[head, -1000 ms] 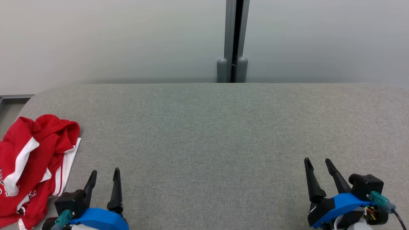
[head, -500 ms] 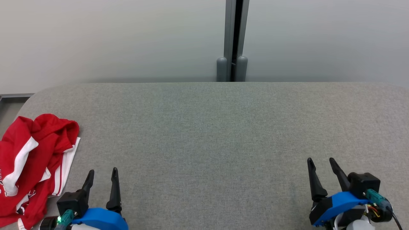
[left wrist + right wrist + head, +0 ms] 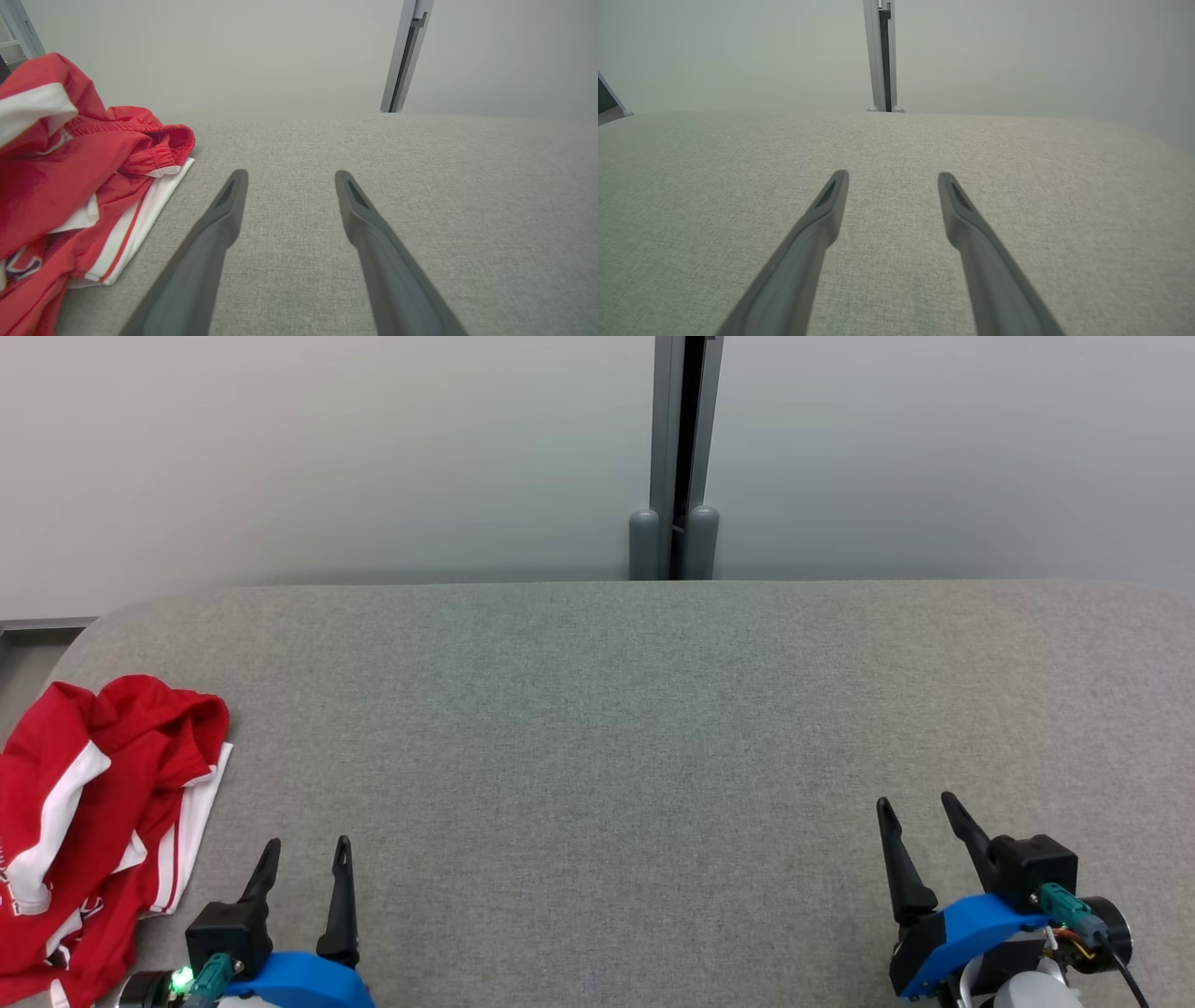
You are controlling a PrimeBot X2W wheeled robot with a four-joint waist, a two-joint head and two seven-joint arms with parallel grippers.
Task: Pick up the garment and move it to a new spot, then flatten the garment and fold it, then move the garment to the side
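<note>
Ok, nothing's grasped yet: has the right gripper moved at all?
Yes, slightly: the right gripper has edged left, closer to the grey post behind the table.

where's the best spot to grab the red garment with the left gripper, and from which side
Probably the raised, gathered red hem at the garment's right edge, nearest the left gripper. Come from the right and above: that fold stands up off the table, while the white panel beside it lies flat.

Head looks down, wrists skim same table (image 3: 597, 728)
</note>
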